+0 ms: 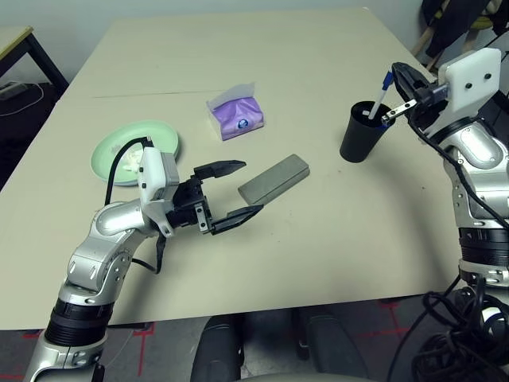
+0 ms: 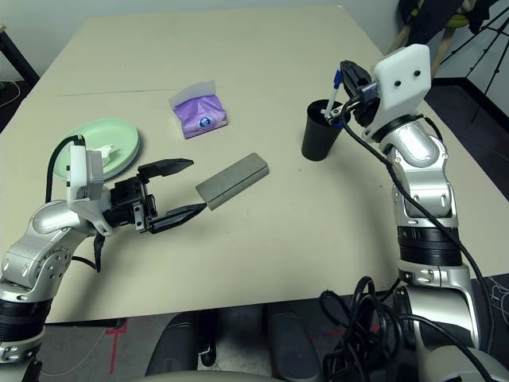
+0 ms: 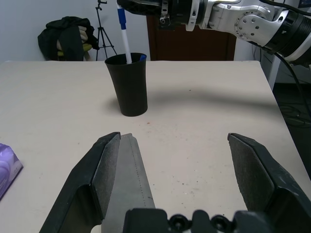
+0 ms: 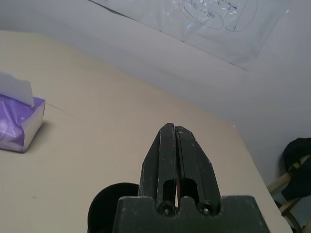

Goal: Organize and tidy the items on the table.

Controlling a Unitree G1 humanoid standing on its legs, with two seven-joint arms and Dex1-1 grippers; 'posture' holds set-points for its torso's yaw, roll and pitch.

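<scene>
The grey glasses case [image 1: 274, 179] lies at the middle of the table [image 1: 334, 247]. My left gripper [image 1: 250, 188] is open, its fingertips to either side of the case's near end [image 3: 129, 179]. The black cup [image 1: 362, 135] stands at the right with the white marker pen [image 1: 379, 97] upright inside it. Just above the cup, my right gripper [image 1: 398, 76] is shut on the pen's blue top. A pale green plate [image 1: 135, 151] at the left carries a white tissue [image 1: 130, 159], partly hidden by my left wrist.
A purple tissue pack [image 1: 236, 115] sits behind the case, toward the table's middle. A thin seam [image 1: 143, 95] crosses the far part of the tabletop. A dark-legged side table [image 1: 16, 40] stands off the far left corner. Cables hang by my right arm.
</scene>
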